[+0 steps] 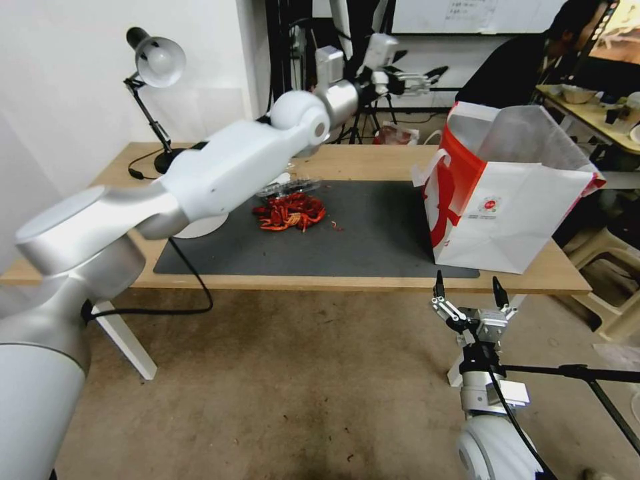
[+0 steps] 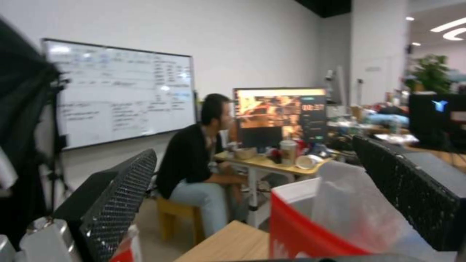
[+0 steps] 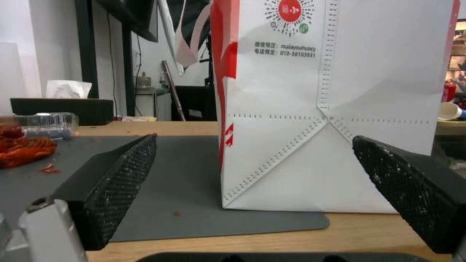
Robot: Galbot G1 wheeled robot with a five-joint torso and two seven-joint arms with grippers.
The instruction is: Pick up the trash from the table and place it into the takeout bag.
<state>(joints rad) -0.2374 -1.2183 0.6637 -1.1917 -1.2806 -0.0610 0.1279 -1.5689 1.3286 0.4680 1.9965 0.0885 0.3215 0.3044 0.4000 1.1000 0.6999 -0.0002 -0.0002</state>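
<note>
The takeout bag (image 1: 513, 200) stands open at the right end of the dark mat (image 1: 373, 233) on the table (image 1: 373, 163). Red crayfish shells (image 1: 290, 212) lie in a heap on the mat, with a clear plastic container (image 1: 293, 185) just behind them. A white bowl (image 1: 200, 230) is mostly hidden under my left arm. My left gripper (image 1: 420, 79) is raised high beyond the table's far edge, near the bag's rear left corner, open and empty; its fingers (image 2: 121, 196) frame the bag's top (image 2: 311, 218). My right gripper (image 1: 468, 285) hangs open a little above table height near the front edge, facing the bag (image 3: 315, 109).
A desk lamp (image 1: 157, 63) stands at the far left corner, and a black cable (image 1: 193, 280) drops over the front edge. A black tissue box (image 3: 63, 109) sits behind the shells. A beige stool (image 1: 613, 267) and another desk (image 1: 587, 110) are to the right.
</note>
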